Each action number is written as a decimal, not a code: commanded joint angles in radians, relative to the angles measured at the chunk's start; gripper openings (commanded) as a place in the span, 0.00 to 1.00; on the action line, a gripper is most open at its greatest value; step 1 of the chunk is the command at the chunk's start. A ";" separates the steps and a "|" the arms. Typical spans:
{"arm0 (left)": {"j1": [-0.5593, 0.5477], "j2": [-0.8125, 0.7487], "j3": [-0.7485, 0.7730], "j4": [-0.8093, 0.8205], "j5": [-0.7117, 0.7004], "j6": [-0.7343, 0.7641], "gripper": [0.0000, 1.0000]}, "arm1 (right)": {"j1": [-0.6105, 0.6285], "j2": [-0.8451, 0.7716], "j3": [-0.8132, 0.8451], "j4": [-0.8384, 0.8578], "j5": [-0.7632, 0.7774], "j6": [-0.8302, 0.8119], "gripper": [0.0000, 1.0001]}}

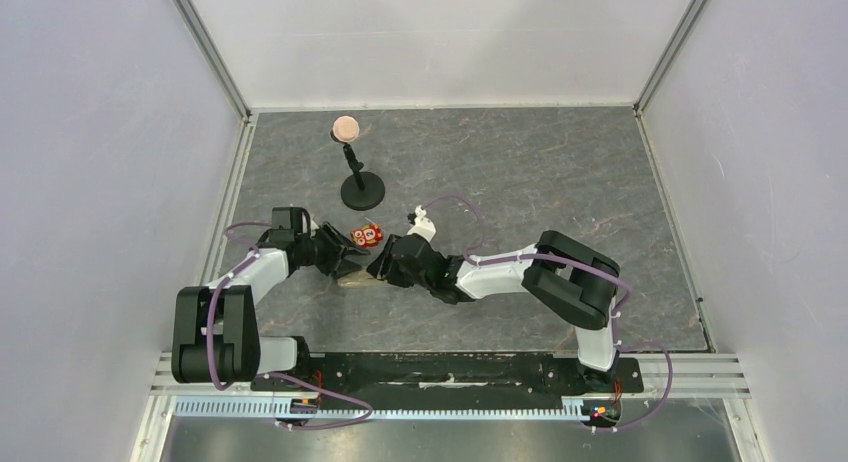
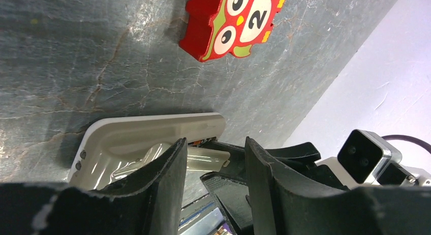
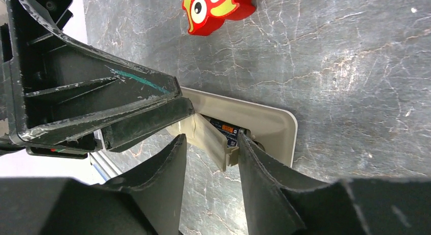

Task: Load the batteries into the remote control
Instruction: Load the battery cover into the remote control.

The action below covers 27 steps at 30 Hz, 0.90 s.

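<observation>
1. The surface [image 1: 540, 172] is a dark grey marbled slab, closed in on three sides by pale walls [image 1: 90, 182] with metal rails [image 1: 215, 52] along their corners. Its broadest open stretch lies to the right of and beyond the arms.
2. The remote control [image 2: 142, 130] lies tan back upward, left of centre on the surface and between the two claws. In the top view it is only partly covered by them.
3. The rounded corner and long edge of the remote facing the red owl gadget [image 1: 367, 235] are exposed. A strip of bare surface separates the two.
4. The left claw [image 2: 213, 146] is over one end of the remote with its fingers spread. No grip on anything is visible.
5. The right claw [image 3: 211, 141] faces it from the other side, tips near the left claw's, leaving little room between them.
6. The right claw's fingers are partly apart, with the beige cover piece [image 3: 206, 136] tilted up between them and touching one finger. I cannot tell whether it is pinched.
7. Under the raised cover, a black-and-orange part [image 3: 227, 128] shows in the compartment. It is too hidden to identify.
8. A black stand [image 1: 362, 192] topped with a pinkish ball [image 1: 345, 129] stands beyond the owl gadget, apart from both claws.
</observation>
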 commanded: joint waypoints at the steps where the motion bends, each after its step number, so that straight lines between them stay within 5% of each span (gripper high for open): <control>1: 0.001 -0.003 0.001 0.040 0.033 -0.035 0.52 | 0.006 0.005 -0.004 -0.182 0.011 -0.050 0.46; 27: 0.002 -0.004 0.002 0.032 0.015 -0.012 0.51 | 0.007 -0.076 0.027 -0.231 0.018 -0.068 0.48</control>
